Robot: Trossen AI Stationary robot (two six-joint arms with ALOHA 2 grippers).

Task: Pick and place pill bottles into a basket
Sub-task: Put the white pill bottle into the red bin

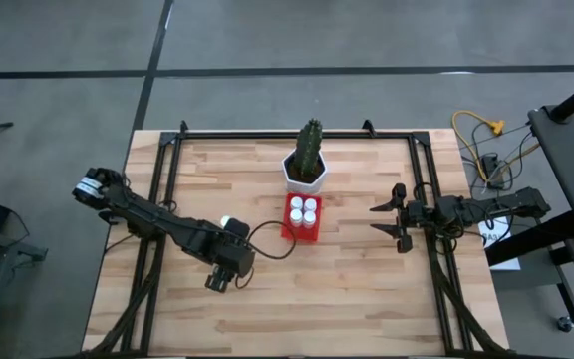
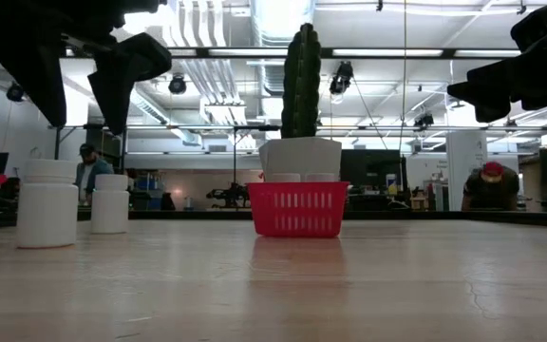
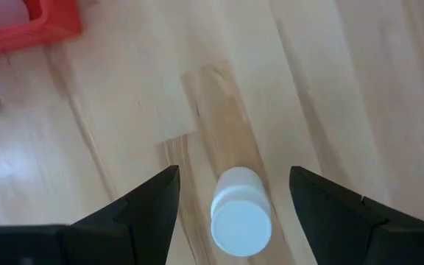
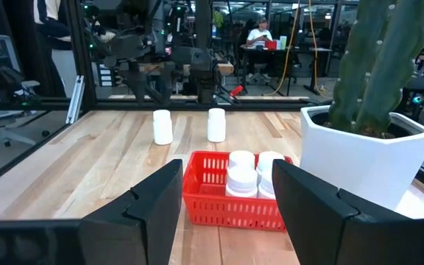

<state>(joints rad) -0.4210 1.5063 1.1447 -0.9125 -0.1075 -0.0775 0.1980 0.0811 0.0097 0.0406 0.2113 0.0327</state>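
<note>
Progress looks well past the halfway mark: the red basket [image 1: 302, 218] sits on the worktop [image 1: 367, 299] just in front of the white pot with the cactus [image 1: 307, 160], and four white-capped pill bottles [image 1: 303, 210] already stand packed inside it, their caps showing as a tight square from above. Two bottles remain outside, standing upright on the bare wood to the left of the basket and well apart from it; the right wrist view shows them side by side beyond the basket [image 4: 163, 126] [image 4: 216, 124], and the low view shows the same pair near each other at the left. The left gripper [image 1: 225, 261] hangs over that spot, to the left of the basket and a little nearer the front edge, with its fingers spread wide and nothing between them but air; its wrist camera looks straight down on one loose bottle [image 3: 241, 213], which stands centred in the gap without either finger touching it. From this, the step in hand seems to be the descent onto the fifth bottle, with the sixth left for after. The right gripper [image 1: 392, 219] waits off to the right of the basket, pointing toward it, fingers apart and empty. What is left, by this reading, is two grasps, two carries and two drops into a basket that already looks fairly full.
</note>
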